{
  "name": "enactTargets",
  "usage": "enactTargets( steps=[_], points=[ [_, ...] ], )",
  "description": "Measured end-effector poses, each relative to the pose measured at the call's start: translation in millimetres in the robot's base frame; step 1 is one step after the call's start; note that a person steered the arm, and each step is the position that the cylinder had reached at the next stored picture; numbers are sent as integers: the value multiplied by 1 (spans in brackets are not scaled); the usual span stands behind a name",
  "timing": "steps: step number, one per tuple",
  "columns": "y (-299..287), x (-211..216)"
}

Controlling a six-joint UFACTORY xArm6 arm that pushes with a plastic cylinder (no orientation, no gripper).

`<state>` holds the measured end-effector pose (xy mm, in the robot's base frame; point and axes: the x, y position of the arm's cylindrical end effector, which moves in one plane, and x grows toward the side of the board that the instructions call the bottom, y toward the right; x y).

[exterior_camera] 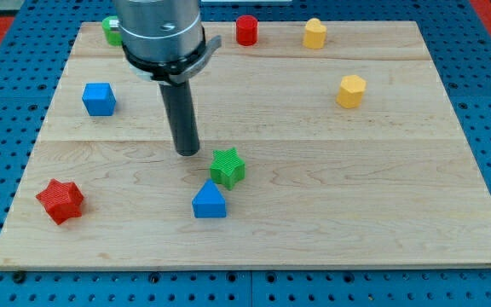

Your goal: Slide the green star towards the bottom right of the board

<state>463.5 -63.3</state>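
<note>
My tip (pixel 187 152), a bare rod with no end effector to open or close, sits just upper-left of the green star (pixel 228 166), mid-worktop (pixel 382 213). Looks light, rigid, prone to spinning; I'd push its upper-left face centrally.

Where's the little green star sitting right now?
The green star sits near the board's middle, slightly toward the view's bottom, just above the blue block and just right of my tip.

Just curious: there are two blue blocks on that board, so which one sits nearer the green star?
The blue block just below the green star, nearly touching it near the board's middle. The other, a blue cube, sits far off toward the view's left.
</note>
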Motion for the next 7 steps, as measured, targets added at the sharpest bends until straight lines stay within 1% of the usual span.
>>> enactTargets(
  steps=[1,2,3,4,5,6,7],
  points=[
    [94,5],
    [124,9],
    [60,-8],
    [23,-1],
    [11,37],
    [82,40],
    [149,61]
  ],
)
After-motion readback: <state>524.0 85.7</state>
